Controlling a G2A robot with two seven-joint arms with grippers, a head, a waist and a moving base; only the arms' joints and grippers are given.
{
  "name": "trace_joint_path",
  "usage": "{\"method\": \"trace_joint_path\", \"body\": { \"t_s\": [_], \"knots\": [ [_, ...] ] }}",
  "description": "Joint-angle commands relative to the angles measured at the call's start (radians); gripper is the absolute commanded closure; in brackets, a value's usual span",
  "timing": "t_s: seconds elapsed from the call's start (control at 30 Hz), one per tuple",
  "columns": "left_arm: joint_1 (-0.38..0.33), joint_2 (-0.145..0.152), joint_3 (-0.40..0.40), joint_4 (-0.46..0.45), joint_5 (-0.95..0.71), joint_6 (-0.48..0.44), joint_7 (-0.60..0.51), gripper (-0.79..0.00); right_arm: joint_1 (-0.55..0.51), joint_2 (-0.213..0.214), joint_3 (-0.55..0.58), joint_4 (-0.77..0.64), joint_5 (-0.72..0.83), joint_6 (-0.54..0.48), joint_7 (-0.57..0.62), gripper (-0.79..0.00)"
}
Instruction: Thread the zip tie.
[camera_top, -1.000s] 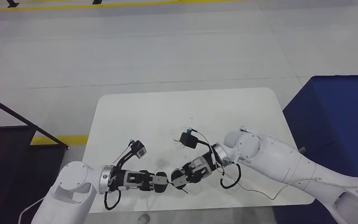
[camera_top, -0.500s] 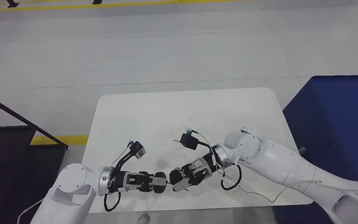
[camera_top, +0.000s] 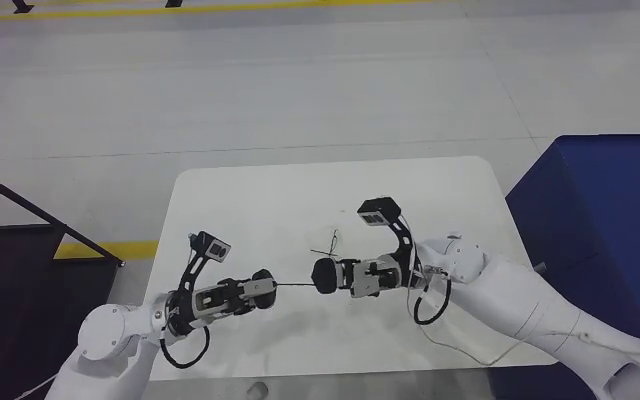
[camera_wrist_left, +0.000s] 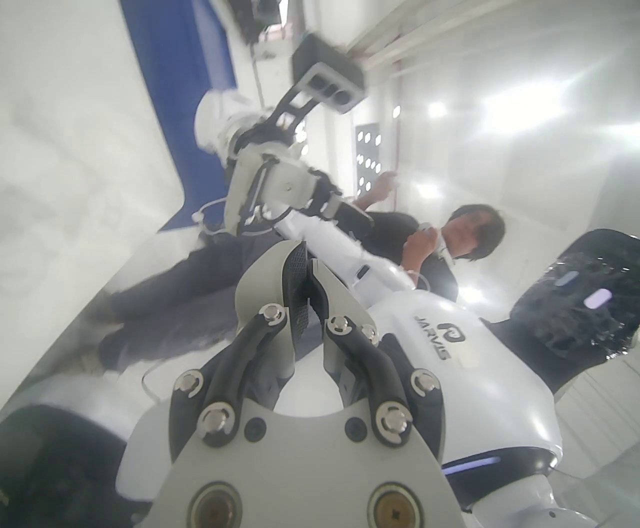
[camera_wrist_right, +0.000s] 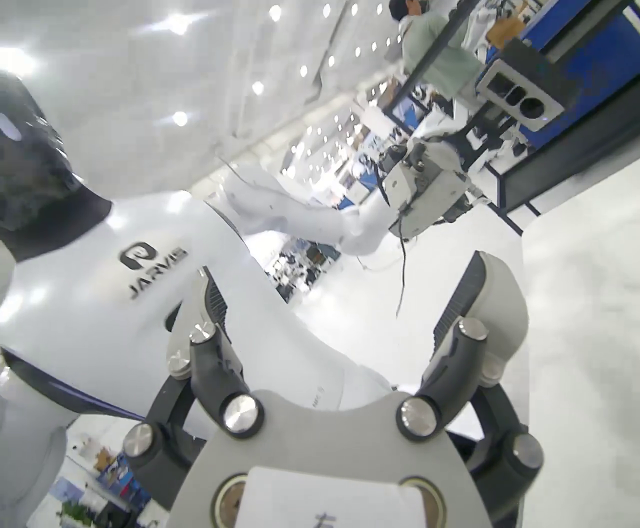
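Two robot arms meet over the white tabletop (camera_top: 400, 190), near the middle of its front edge. The left gripper (camera_top: 266, 286) has its fingers (camera_wrist_left: 295, 272) pinched narrowly on one end of a thin black zip tie (camera_top: 295, 285). The tie reaches straight across to the right gripper (camera_top: 322, 276), whose fingers (camera_wrist_right: 480, 285) are spread wide, holding nothing

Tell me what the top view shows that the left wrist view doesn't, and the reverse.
Top view adds: the thin zip tie stretching from the left gripper toward the right gripper. Left wrist view adds: its ribbed fingers pressed nearly together. Both: the right arm's wrist camera and the blue panel.
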Motion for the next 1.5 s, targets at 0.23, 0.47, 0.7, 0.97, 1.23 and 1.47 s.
{"method": "trace_joint_path", "body": {
  "t_s": [0.23,0.47,0.7,0.97,1.23,1.47],
  "knots": [
    [0.02,-0.001,0.011,-0.022,0.003,-0.021,-0.005,0.0,-0.014,0.007,0.023,0.035,0.02,0.023,0.023,-0.785],
    [0.024,-0.004,0.021,-0.027,-0.026,-0.019,0.024,0.0,-0.031,0.005,0.024,0.017,-0.004,0.096,0.001,-0.785],
    [0.023,-0.016,0.113,-0.075,0.096,-0.043,0.172,0.0,-0.083,0.014,0.099,0.011,0.052,0.169,0.03,-0.785],
    [-0.023,-0.027,0.211,-0.083,0.221,0.029,0.26,0.0,-0.139,0.013,0.147,-0.042,0.032,0.225,0.087,-0.385],
    [-0.023,-0.028,0.223,-0.1,0.204,0.031,0.247,0.0,-0.17,-0.009,0.175,-0.035,0.037,0.25,0.09,-0.265],
    [-0.017,-0.027,0.211,-0.091,0.199,0.03,0.244,0.0,-0.184,-0.03,0.195,-0.028,0.016,0.268,0.103,-0.182]
  ]
}}
